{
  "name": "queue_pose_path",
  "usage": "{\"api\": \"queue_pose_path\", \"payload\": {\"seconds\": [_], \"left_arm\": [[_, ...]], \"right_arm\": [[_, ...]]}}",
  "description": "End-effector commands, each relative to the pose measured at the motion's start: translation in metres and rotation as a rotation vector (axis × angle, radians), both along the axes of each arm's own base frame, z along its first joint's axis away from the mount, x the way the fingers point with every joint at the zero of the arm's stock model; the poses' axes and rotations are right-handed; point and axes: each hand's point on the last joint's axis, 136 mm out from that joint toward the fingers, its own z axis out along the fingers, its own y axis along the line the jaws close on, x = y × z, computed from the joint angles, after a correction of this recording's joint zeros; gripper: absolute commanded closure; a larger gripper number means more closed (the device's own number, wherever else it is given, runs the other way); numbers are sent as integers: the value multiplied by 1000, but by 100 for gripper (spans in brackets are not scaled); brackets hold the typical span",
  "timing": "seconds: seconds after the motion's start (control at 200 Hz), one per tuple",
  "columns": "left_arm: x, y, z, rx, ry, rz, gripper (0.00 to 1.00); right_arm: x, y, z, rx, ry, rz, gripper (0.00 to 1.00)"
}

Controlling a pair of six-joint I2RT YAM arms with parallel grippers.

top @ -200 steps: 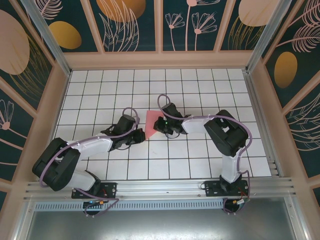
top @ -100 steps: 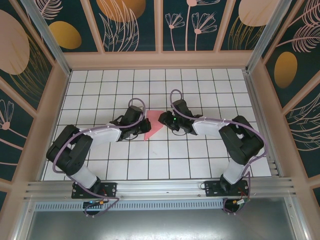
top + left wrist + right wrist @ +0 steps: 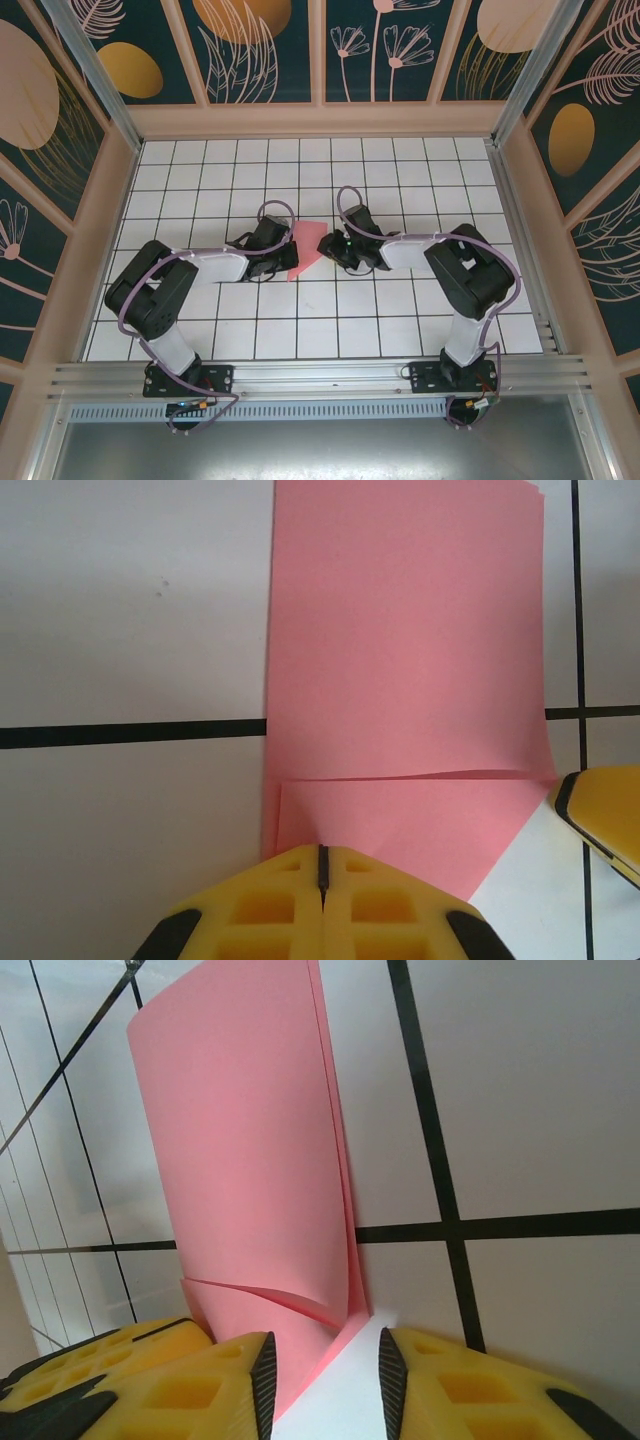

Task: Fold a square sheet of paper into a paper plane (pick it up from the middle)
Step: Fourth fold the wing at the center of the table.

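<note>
On the white tiled tabletop, the left arm stretches in from the near left corner toward the middle. The left gripper has its yellow fingers pressed together with no gap between them, and their tips meet the near edge of the square sheet of paper. Whether a layer is pinched between the tips or they only bear on it, I cannot tell.

The sheet lies at the centre of the tabletop, between the two grippers, folded into a smaller pink shape. In the left wrist view a long panel runs away from the fingers, and a shorter flap crosses it close to them, its edge forming a straight line across the paper. In the right wrist view the layers do not lie fully flat, and the edges gape slightly near the fold.

On the right, the right gripper sits at the opposite edge of the sheet with its fingers apart. A corner of the pink paper reaches into the gap beside one finger, and nothing is clamped.
</note>
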Motion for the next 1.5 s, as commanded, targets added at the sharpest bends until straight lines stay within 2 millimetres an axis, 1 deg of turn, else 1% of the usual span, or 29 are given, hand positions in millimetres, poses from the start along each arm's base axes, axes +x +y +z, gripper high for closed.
{"api": "queue_pose_path", "payload": {"seconds": [0.0,0.07,0.375,0.555,0.776,0.881,1.056,1.226,1.411,1.496], "left_arm": [[2,5,-9,33,25,25,100],[1,7,-12,43,36,26,100],[0,7,-13,42,42,25,100],[-1,7,-13,45,45,27,100],[-2,7,-15,40,50,28,100],[-1,5,-14,34,50,24,100],[-1,6,-14,35,50,25,100],[-3,7,-15,42,51,24,100],[-3,8,-14,42,49,24,100],[-3,8,-14,43,51,25,100]], "right_arm": [[7,9,8,35,-9,20,66],[6,10,7,31,-4,31,66],[5,15,7,52,11,49,67],[6,6,0,17,26,6,67],[6,7,-6,17,44,9,67],[7,11,-5,34,43,21,67],[8,21,5,94,23,53,69],[8,19,13,129,6,37,71],[5,21,14,162,19,37,73],[4,17,10,144,33,28,73]]}}
